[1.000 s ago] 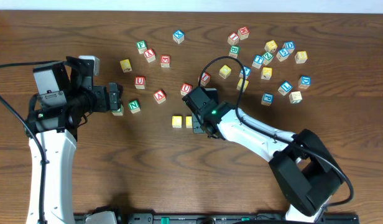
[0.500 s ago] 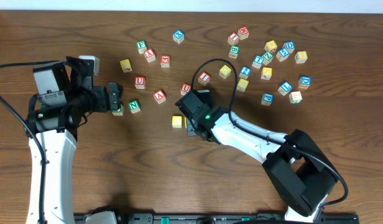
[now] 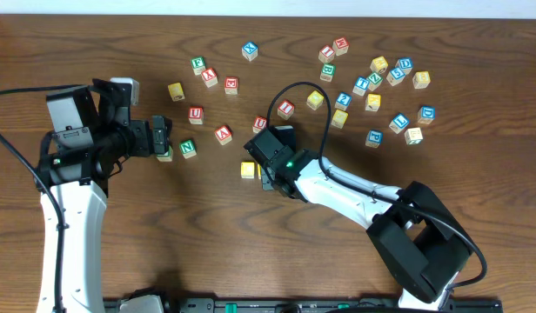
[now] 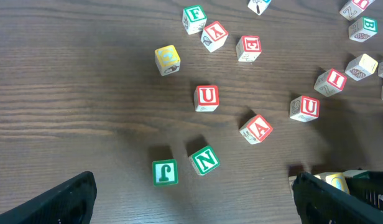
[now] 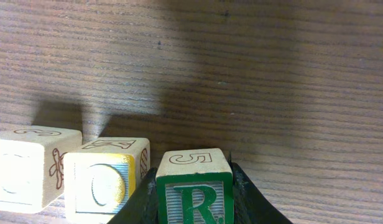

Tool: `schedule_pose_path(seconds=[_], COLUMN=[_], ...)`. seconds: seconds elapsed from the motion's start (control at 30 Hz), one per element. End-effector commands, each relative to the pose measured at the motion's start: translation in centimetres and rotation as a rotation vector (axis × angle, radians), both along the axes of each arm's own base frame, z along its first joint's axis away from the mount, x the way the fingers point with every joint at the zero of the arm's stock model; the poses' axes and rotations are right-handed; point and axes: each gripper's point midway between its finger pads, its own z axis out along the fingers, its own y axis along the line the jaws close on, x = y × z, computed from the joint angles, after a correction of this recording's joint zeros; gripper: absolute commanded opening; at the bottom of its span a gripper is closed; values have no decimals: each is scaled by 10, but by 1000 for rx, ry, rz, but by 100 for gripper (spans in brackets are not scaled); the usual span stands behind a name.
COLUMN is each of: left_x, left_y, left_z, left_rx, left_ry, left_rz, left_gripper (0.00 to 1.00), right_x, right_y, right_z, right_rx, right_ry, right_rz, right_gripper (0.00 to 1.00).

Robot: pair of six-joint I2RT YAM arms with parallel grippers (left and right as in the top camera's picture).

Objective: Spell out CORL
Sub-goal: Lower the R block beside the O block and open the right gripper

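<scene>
My right gripper point(image 5: 194, 208) is shut on a green R block point(image 5: 194, 193) and holds it at the table, right beside a yellow O block point(image 5: 101, 183). A C block point(image 5: 23, 177) stands left of the O, so the three form a row. In the overhead view the right gripper point(image 3: 270, 165) covers the O and R, and only the yellow C block point(image 3: 248, 169) shows. My left gripper point(image 3: 161, 139) is open and empty at the left, above a green J block point(image 4: 165, 172) and a green N block point(image 4: 204, 160).
Several loose letter blocks lie scattered at the back: red U point(image 4: 206, 98), A point(image 4: 256, 129), E point(image 4: 248, 48) and a yellow block point(image 4: 167, 60). A cluster of blue and yellow blocks point(image 3: 385, 87) sits at the back right.
My right gripper has moved left with the R block, up to the two yellow blocks, and now covers the right one from above. The left arm has not moved.
</scene>
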Motion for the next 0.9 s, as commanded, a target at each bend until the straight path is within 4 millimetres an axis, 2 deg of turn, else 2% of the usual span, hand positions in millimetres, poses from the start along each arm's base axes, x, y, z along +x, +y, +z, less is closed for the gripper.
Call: schedule_pose_path(seconds=[0.0, 0.43, 0.6, 0.87], left_x=[0, 0, 0, 0], left_y=[2, 2, 2, 2], left_z=[-1, -1, -1, -1], left_rx=[8, 7, 8, 8], left_ry=[-1, -1, 0, -1], left_rz=[-2, -3, -2, -2], left_gripper=[99, 99, 99, 98], right_x=[2, 4, 3, 4], right_y=[-5, -6, -7, -7], right_z=[-2, -2, -14, -13], right_rx=[-40, -48, -59, -56], right_ry=[-25, -40, -24, -28], right_rz=[-1, -7, -6, -6], right_gripper=[1, 1, 1, 1])
